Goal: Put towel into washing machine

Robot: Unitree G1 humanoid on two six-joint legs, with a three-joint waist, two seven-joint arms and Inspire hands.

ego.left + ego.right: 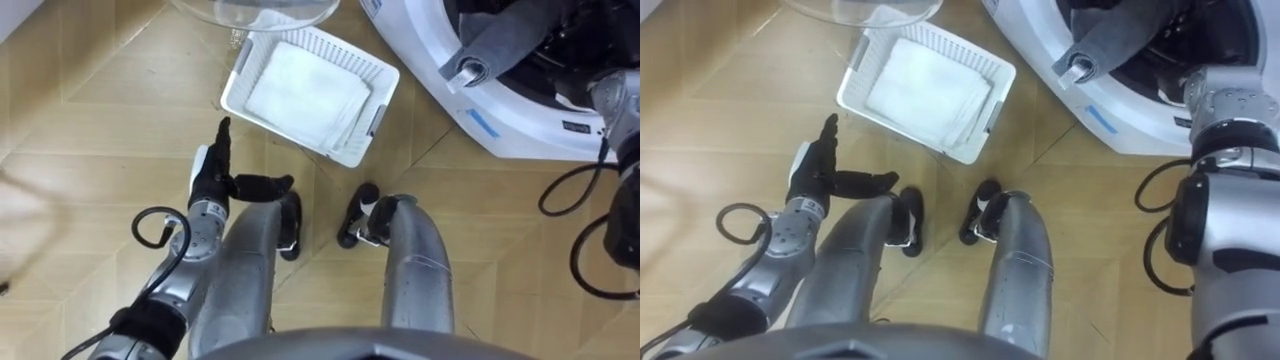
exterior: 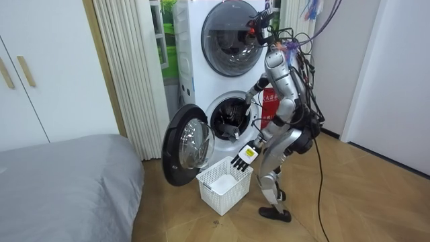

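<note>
While standing on the wooden floor (image 1: 80, 120) facing the stacked washing machine (image 1: 520, 130), leans a little toward the lower drum (image 2: 232, 117), round glass door (image 2: 188, 144) wide open to the room view's left. Holds left hand (image 1: 213, 175) low, near the basket's (image 1: 240, 92) near left corner but apart from it, touching nothing; fingers straight and pointing toward basket, thumb stuck out sideways, nothing in grasp. Reaches right arm forward to drum mouth, with right hand (image 2: 248, 103) at the opening's edge; cannot tell whether those fingers are open or closed, or holding anything. Has white towel (image 1: 305, 85) lying folded flat inside white slatted basket, covering most of its bottom, edges close to the walls. Has basket sitting on floor just beside washing machine front, below open door. Shows grey cloth-like piece (image 1: 495, 40) draped over lower rim of drum opening; cannot tell what it is. Stands with grey bed (image 2: 60, 181) and pale curtain (image 2: 124, 67) off to room view's left.
</note>
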